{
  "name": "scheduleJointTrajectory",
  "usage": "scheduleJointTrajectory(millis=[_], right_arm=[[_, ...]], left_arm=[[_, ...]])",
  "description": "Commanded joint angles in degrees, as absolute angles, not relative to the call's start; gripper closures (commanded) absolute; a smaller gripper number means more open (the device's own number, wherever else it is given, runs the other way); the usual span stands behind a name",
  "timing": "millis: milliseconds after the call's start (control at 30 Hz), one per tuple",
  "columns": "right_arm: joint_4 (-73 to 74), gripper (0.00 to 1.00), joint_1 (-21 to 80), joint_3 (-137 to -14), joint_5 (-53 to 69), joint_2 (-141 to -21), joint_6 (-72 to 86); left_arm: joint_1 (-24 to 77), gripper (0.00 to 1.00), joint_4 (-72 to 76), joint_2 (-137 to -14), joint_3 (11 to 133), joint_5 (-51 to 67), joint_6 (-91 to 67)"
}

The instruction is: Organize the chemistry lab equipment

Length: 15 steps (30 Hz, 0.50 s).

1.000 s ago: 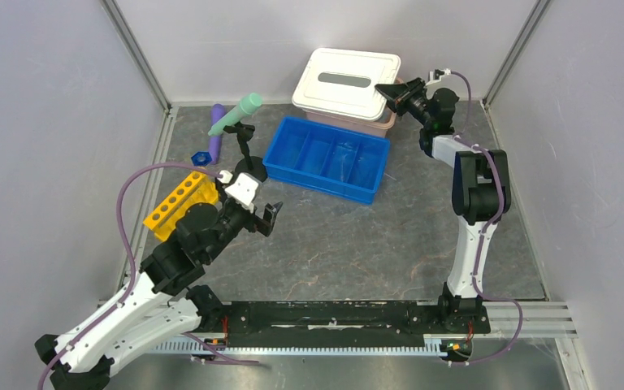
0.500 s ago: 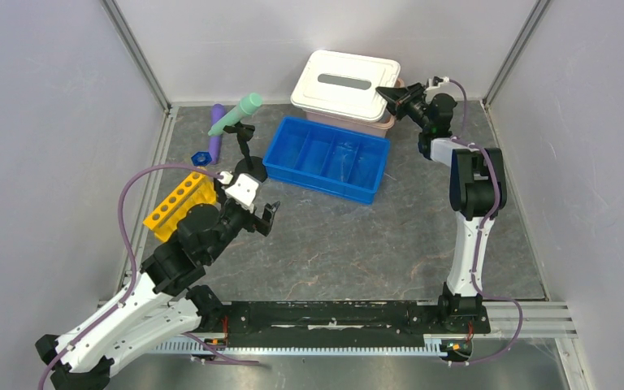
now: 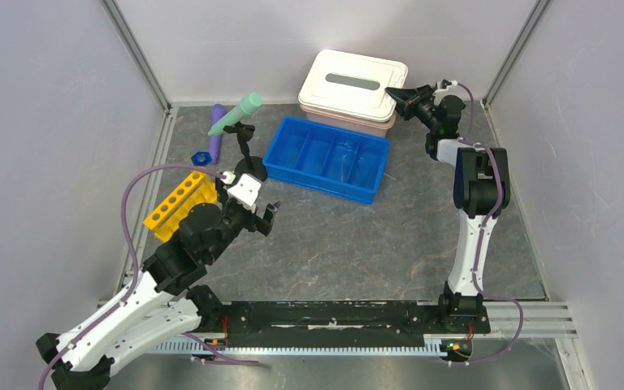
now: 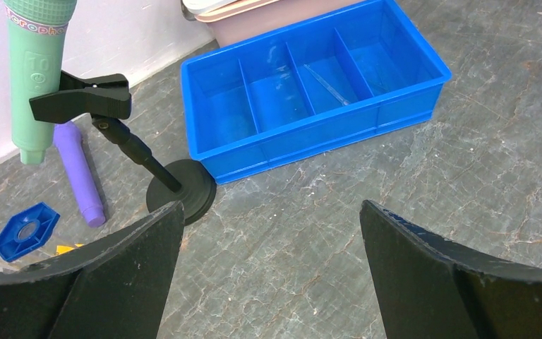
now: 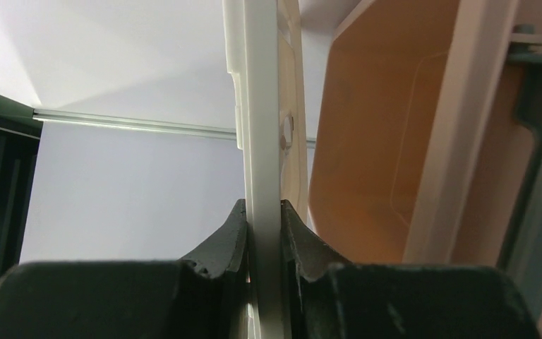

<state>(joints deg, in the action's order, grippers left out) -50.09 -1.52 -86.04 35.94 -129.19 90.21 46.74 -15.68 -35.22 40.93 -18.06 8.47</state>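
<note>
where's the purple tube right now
In the top view, the purple tube lies far left, under the clamped mint-green tube, near the blue funnel.

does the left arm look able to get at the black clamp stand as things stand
Probably yes: the left hand is open and empty, and nothing stands between it and the clamp stand just ahead.

The top camera looks down on the whole table [image 3: 333, 244]; the left wrist camera faces the blue tray [image 4: 324, 138], seen in both; the right one almost touches the white lid [image 5: 261, 106].
</note>
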Motion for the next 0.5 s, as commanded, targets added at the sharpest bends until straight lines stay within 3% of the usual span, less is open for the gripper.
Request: scheduleJointTrajectory(millis=[0, 467], right_arm=[[-53.9, 0.93, -2.8, -87.9, 32.6, -129.5, 91.2], [-54.2, 0.88, -4.0, -84.3, 31.9, -128.4, 91.0]], left_arm=[[46.8, 0.0, -12.4, -35.5, 41.2, -19.3, 10.6], [46.8, 0.0, -13.2, -35.9, 42.1, -18.6, 10.5]])
